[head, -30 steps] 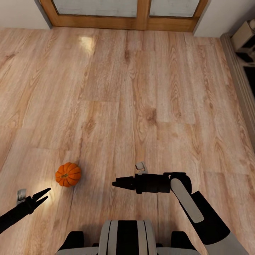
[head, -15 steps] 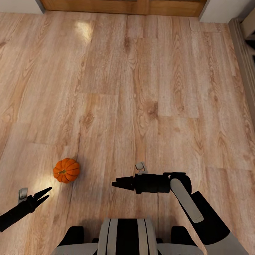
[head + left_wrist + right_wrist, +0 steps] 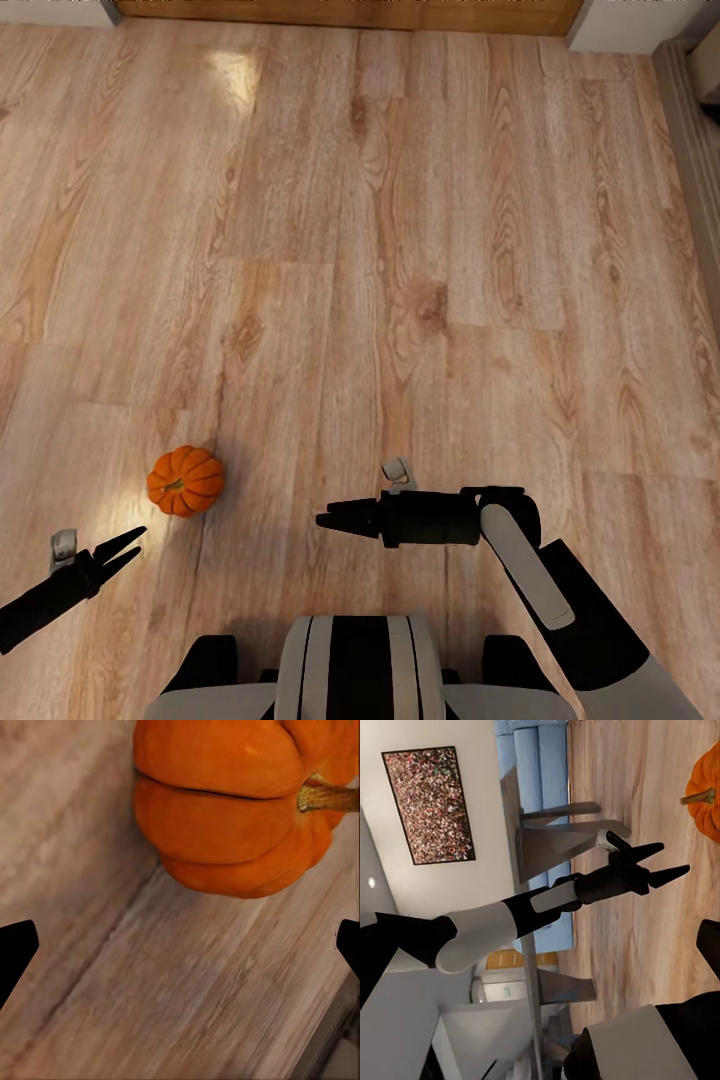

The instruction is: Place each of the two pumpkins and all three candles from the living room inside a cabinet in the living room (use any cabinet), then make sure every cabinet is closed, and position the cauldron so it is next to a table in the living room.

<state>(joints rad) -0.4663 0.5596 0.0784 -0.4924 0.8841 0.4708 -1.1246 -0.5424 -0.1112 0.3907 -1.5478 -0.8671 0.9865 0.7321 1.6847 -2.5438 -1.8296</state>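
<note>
Your head camera has tipped further down since a second ago: the wooden door frame that ran along the far edge of the head view has nearly slid out of it, and the whole wood floor (image 3: 400,250) has shifted with it. That is the view moving, not the things.

One pumpkin (image 3: 186,480) stands upright on the floor, ahead of you and to your left, with its stem pointing up. It sits in the same place relative to your arms as before.

Your left gripper (image 3: 125,548) hangs low just short of the pumpkin, not touching it, with its two fingers spread apart and nothing between them. In the left wrist view the pumpkin (image 3: 240,802) fills the space ahead of those parted tips, with bare floor between.

Your right gripper (image 3: 330,519) points across your front toward the left, its fingers spread apart with nothing between them. It holds the same pose as a second ago. The right wrist view looks over at your left gripper (image 3: 664,862) and the pumpkin (image 3: 709,791) beyond it.
</note>
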